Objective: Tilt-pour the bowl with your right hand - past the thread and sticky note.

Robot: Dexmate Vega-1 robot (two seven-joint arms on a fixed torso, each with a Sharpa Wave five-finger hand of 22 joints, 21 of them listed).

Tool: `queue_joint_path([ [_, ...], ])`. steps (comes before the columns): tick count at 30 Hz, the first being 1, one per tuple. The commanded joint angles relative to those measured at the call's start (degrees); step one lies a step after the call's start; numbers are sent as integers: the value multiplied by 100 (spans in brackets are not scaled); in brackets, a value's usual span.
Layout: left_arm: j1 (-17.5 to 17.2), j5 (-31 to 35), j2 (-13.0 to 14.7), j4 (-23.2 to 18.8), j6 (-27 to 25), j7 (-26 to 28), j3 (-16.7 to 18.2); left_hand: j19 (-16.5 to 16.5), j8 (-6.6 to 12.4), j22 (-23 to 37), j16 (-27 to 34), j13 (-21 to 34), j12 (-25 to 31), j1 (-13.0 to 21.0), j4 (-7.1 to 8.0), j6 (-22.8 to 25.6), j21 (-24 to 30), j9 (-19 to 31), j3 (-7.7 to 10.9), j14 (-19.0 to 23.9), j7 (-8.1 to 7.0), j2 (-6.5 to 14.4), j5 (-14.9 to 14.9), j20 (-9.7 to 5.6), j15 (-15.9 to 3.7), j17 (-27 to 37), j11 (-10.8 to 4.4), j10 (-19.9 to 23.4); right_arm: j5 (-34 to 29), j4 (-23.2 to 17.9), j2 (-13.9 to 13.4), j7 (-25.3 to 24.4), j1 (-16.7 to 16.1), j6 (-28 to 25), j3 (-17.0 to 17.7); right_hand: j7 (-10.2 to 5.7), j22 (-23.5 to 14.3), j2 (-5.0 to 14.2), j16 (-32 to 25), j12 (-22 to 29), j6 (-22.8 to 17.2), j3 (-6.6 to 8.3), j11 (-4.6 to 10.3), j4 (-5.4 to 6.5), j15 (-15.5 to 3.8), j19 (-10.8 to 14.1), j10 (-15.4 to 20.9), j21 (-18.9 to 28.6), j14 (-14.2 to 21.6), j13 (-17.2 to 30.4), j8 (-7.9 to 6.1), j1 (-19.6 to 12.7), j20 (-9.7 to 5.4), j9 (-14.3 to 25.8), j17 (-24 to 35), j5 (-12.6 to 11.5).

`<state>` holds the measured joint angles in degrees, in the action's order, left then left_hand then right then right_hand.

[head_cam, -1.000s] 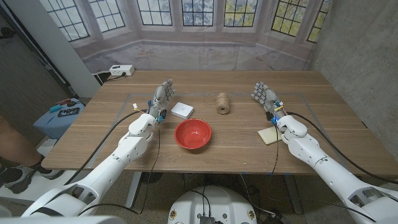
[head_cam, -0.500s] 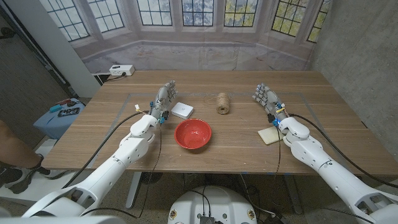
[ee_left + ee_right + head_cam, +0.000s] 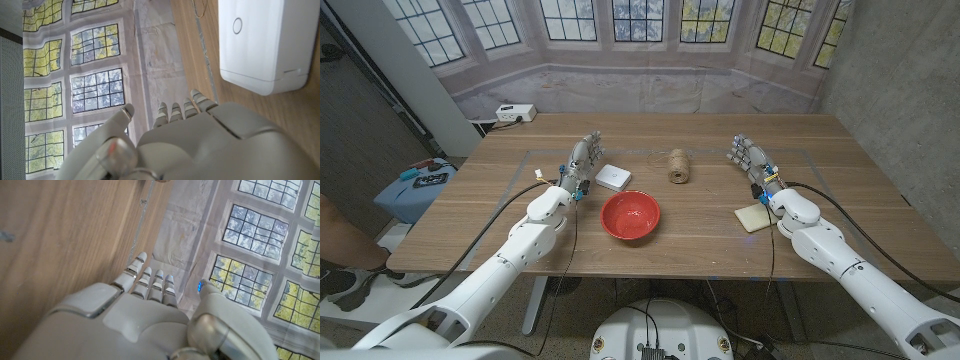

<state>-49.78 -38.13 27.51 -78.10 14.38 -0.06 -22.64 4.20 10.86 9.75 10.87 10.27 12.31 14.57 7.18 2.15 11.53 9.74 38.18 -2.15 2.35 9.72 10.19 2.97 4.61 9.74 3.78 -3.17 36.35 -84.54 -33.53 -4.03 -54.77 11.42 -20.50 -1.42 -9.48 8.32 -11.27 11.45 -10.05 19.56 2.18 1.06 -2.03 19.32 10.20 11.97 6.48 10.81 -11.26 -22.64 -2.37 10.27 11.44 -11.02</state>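
Red bowl [image 3: 630, 215] upright, glossy, round, on tabletop [image 3: 700, 225]; right hand [image 3: 748, 158] and left hand [image 3: 582, 160] empty, fingers apart.

On the wooden bench [image 3: 690, 225] there is one round red bowl [image 3: 630, 215], one spool of tan twine thread [image 3: 679, 166], one pale yellow square sticky note [image 3: 753, 218] and one flat white rectangular plastic box [image 3: 613, 177]. One white power strip [image 3: 515, 114] lies at the far left corner. Two robot hands are over the bench: one left hand [image 3: 582, 159], one right hand [image 3: 747, 158].
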Motion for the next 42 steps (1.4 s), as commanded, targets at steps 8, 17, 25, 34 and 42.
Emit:
queue_joint_path([
  [8,-28,72,148,-70,16,-74,13,33,-11,25,-39,25,3,56,-58,55,5,29,28,10,1,16,14,-16,66,8,44,56,-358,-1043,-348,-689,-449,-465,41,36,-19,-69,-71,41,-189,36,-57,-245,-177,178,179,14,195,24,-54,-214,-261,30,-14,57],
  [17,-75,36,194,-55,63,-133,53,34,-16,25,-45,25,-3,71,-86,64,2,29,45,14,0,22,12,-10,65,4,45,64,-483,-1551,-534,-920,-536,-911,23,105,-24,-130,-119,75,-310,27,-111,-406,-164,311,327,28,338,33,-75,-306,-256,35,-20,82],
  [25,-67,21,191,-2,102,-176,64,34,-23,25,-51,26,-10,86,-113,62,-2,29,61,13,-12,27,9,-7,66,2,42,67,-565,-2085,-780,-1118,-556,-1524,15,131,-31,-190,-209,119,-516,-48,-181,-474,-157,502,521,61,555,45,-120,-266,-229,41,11,100],
  [34,-39,31,233,-6,75,-256,43,35,-27,25,-54,27,-13,98,-134,63,-4,29,73,14,-15,30,7,-4,67,0,45,76,-565,-2491,-890,-1325,-641,-1936,37,177,-35,-225,-264,137,-664,-93,-219,-546,-144,640,646,77,716,56,-142,-264,-208,46,25,95],
  [42,-45,29,286,-33,87,-336,45,35,-29,26,-57,27,-20,108,-155,69,-6,30,86,13,-12,30,3,-5,72,0,39,75,-557,-2996,-1018,-1620,-807,-2375,101,275,-40,-257,-321,179,-853,-94,-423,-737,-37,871,880,106,955,71,-158,-409,-98,52,16,89],
])
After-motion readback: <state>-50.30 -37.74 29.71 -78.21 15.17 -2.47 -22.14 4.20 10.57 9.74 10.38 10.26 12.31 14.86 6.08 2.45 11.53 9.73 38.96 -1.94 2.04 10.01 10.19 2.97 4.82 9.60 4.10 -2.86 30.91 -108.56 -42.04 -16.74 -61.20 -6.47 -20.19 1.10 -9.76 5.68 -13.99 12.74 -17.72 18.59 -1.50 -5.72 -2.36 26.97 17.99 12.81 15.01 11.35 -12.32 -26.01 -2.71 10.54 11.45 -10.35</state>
